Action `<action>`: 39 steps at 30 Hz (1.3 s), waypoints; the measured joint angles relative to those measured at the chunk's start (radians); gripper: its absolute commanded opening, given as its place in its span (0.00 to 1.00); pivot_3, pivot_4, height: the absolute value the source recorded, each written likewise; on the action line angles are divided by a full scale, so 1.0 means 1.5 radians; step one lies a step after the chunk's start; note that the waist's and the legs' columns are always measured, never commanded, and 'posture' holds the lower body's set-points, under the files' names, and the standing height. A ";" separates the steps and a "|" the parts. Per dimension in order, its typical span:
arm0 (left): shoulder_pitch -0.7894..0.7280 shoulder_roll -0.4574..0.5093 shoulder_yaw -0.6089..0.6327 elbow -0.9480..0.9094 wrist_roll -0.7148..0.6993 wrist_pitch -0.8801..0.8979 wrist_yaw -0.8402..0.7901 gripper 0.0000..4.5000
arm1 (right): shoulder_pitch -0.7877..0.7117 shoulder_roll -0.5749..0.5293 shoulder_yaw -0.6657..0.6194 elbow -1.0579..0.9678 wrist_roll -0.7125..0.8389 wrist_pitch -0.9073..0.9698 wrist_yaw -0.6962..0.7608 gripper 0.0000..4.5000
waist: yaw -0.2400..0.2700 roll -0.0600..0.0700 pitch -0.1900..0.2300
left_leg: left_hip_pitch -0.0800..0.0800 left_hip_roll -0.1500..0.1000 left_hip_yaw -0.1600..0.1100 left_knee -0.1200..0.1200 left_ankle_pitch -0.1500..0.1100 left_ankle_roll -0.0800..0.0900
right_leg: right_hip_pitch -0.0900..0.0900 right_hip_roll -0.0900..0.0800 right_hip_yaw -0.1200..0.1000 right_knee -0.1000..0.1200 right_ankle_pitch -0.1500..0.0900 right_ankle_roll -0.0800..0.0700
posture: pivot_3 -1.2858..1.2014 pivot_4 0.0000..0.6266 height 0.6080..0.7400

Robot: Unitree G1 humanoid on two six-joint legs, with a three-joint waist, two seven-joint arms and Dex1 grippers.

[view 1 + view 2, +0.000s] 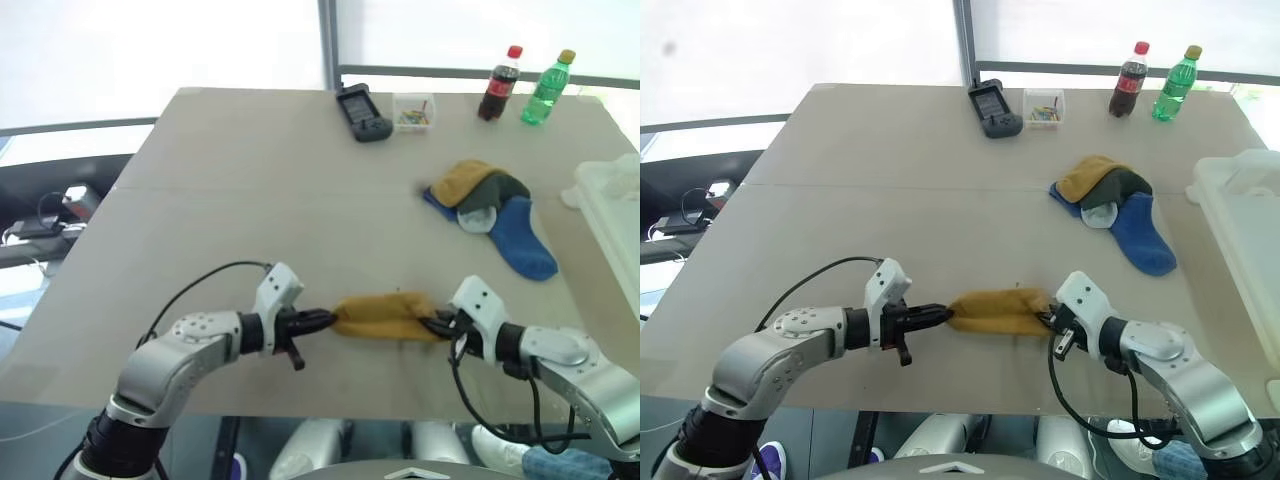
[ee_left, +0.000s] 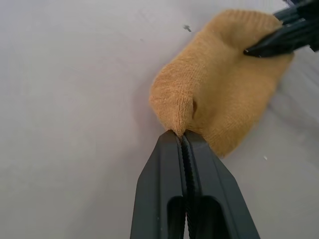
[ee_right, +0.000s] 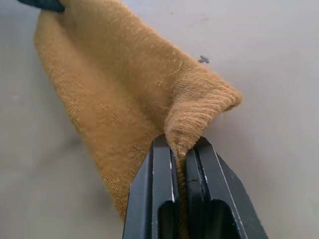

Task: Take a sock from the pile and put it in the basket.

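A mustard yellow sock (image 1: pixel 388 316) lies near the table's front edge, stretched between both grippers. My left gripper (image 1: pixel 328 320) is shut on its left end, where the left wrist view shows the cloth (image 2: pixel 219 99) pinched at the fingertips. My right gripper (image 1: pixel 437 326) is shut on its right end, a fold of the sock (image 3: pixel 129 99) caught between the fingers. The pile (image 1: pixel 487 208) of yellow, dark green, pale grey and blue socks sits further back on the right. The whitish translucent basket (image 1: pixel 1243 215) stands at the table's right edge.
At the back of the table (image 1: pixel 250 200) stand a black handset (image 1: pixel 362 112), a small clear box of colourful bits (image 1: pixel 414 110), a cola bottle (image 1: pixel 499 84) and a green bottle (image 1: pixel 549 88). Cables trail from both wrists near the front edge.
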 measured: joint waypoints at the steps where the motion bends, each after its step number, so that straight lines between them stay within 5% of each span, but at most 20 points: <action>1: -0.007 -0.009 -0.003 0.005 0.008 -0.003 0.008 0.01 | -0.003 0.000 0.003 0.007 -0.005 -0.009 -0.002 0.00 | 0.000 0.000 0.000 | 0.000 0.000 0.000 0.000 0.000 0.000 | 0.000 0.000 0.000 0.000 0.000 0.000 | 0.52 0.24 1.00; 2: -0.014 -0.017 -0.007 0.013 0.014 -0.007 0.013 0.00 | -0.007 0.000 0.006 0.016 -0.009 -0.019 -0.003 0.08 | 0.000 0.000 0.000 | 0.000 0.000 0.000 0.000 0.000 0.000 | 0.000 0.000 0.000 0.000 0.000 0.000 | 0.52 0.24 1.00; 5: -0.029 -0.039 -0.016 0.027 0.021 -0.010 0.023 0.18 | -0.015 0.002 0.007 0.040 -0.026 -0.046 -0.007 0.28 | -0.001 -0.001 -0.001 | 0.000 0.000 0.000 0.000 0.000 0.000 | 0.000 0.000 0.000 0.000 0.000 0.000 | 0.52 0.24 1.00; 9: -0.046 -0.053 -0.021 0.042 0.021 -0.008 0.029 0.58 | -0.021 0.002 0.006 0.053 -0.046 -0.063 -0.016 0.69 | -0.002 -0.002 -0.002 | 0.000 0.000 0.000 0.000 0.000 0.000 | 0.000 0.000 0.000 0.001 0.000 0.000 | 0.52 0.24 1.00; 13: -0.048 -0.048 -0.021 0.038 0.012 -0.007 0.014 0.92 | -0.017 0.002 -0.008 0.052 -0.050 -0.063 -0.022 1.00 | -0.002 -0.002 -0.002 | 0.000 0.000 0.000 0.000 0.000 0.000 | 0.000 0.000 0.000 0.000 0.000 0.000 | 0.52 0.24 1.00; 18: 0.002 -0.023 0.040 0.008 0.002 -0.057 -0.013 0.92 | 0.021 -0.006 -0.076 0.005 0.017 -0.023 0.003 1.00 | -0.004 -0.002 -0.001 | 0.000 0.000 0.001 0.000 0.000 0.000 | 0.000 0.000 0.001 0.000 0.000 0.000 | 0.52 0.24 1.00; 23: 0.025 -0.033 0.133 -0.011 -0.004 -0.175 -0.026 0.92 | -0.110 -0.008 -0.130 0.029 0.030 -0.032 -0.004 1.00 | -0.002 -0.002 -0.001 | 0.001 0.001 0.002 0.000 0.000 0.000 | 0.000 0.000 0.001 0.000 0.001 0.000 | 0.52 0.24 1.00; 27: 0.028 -0.049 0.142 -0.011 0.000 -0.221 -0.022 0.92 | -0.252 0.003 -0.072 0.200 -0.064 -0.096 -0.035 1.00 | -0.001 -0.002 -0.001 | 0.000 0.001 0.002 0.000 0.000 0.000 | 0.000 0.000 0.000 0.000 0.001 0.000 | 0.52 0.24 1.00; 32: 0.036 -0.062 0.166 -0.015 0.016 -0.278 -0.009 0.92 | -0.476 0.102 0.043 0.612 -0.204 -0.287 -0.068 1.00 | -0.019 -0.003 -0.001 | 0.000 0.001 0.003 -0.001 0.000 0.000 | -0.001 0.000 0.001 -0.001 0.001 0.000 | 0.52 0.24 1.00; 39: 0.074 -0.044 0.204 -0.059 -0.031 -0.253 -0.007 0.92 | -0.627 0.163 0.052 0.925 -0.271 -0.456 -0.101 1.00 | -0.032 -0.002 0.000 | 0.000 0.001 0.002 -0.001 0.000 0.000 | -0.002 0.000 -0.003 -0.001 0.001 0.000 | 0.52 0.24 1.00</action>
